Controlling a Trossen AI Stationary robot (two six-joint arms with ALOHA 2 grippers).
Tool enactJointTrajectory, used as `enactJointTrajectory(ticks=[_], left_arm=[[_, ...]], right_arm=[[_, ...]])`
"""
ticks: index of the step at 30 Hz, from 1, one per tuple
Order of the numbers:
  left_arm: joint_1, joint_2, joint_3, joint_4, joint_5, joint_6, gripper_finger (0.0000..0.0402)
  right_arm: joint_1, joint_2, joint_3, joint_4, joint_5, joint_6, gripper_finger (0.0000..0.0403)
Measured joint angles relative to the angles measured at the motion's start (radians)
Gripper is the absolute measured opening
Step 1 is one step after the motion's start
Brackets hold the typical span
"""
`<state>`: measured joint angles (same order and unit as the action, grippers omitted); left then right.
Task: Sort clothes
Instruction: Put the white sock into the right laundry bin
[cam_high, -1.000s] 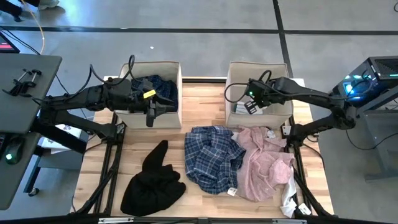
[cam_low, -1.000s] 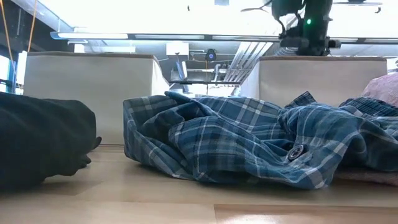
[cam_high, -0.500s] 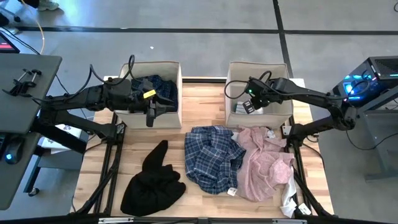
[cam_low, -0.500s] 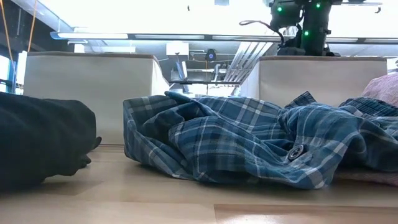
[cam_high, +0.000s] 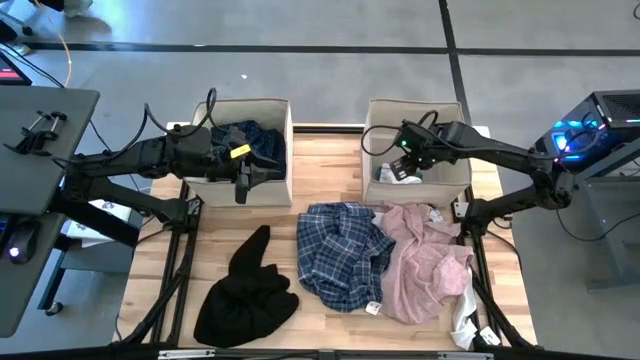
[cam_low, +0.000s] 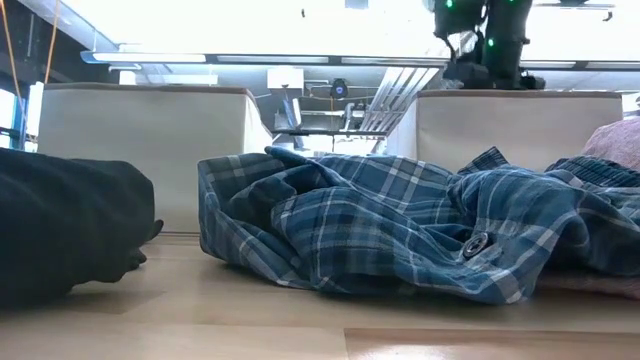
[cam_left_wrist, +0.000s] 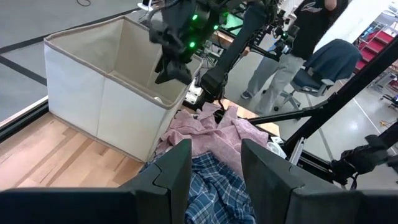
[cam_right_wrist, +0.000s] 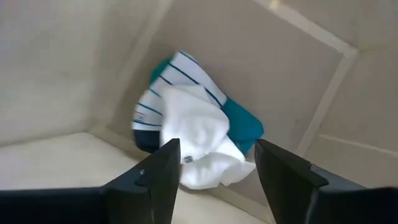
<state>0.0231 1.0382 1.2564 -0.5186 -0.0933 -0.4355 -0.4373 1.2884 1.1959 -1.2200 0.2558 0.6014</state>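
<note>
A pale wooden tabletop (cam_high: 330, 330) stands on a grey concrete floor (cam_high: 330, 80) crossed by dark lines. A grey desk (cam_high: 35, 140) sits to the left. Beyond the table, long ceiling lights (cam_low: 300, 58) glow, and a person in a black top (cam_left_wrist: 311, 31) stands beside a blue office chair (cam_left_wrist: 333, 59).

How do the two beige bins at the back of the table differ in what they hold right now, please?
The left bin holds a dark navy patterned garment; the right bin holds white socks over a small teal piece. The left pincer hangs at the left bin's front wall; the right pincer is over the right bin. Both bins are open-topped.
</note>
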Motion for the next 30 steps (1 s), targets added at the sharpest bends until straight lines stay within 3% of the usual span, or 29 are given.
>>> enactJointTrajectory(ticks=[10,18,25,30], left_arm=[[0.000,0.000,0.000,0.000,0.001,-0.006,0.0126],[0.000,0.000,0.000,0.000,0.003,-0.007,0.0126],[0.000,0.000,0.000,0.000,0.002,-0.007,0.0126],[0.000,0.000,0.000,-0.001,0.002,-0.007,0.0126]], right_arm=[[0.112,0.000,0.304,-0.030,0.052,-0.026,0.0175],[0.293,-0.001,0.493,-0.032,0.078,-0.026,0.0160],[0.495,-0.002,0.464,-0.033,0.042,0.007,0.0154],[0.627,-0.001,0.373,-0.035,-0.108,0.163,0.0154]])
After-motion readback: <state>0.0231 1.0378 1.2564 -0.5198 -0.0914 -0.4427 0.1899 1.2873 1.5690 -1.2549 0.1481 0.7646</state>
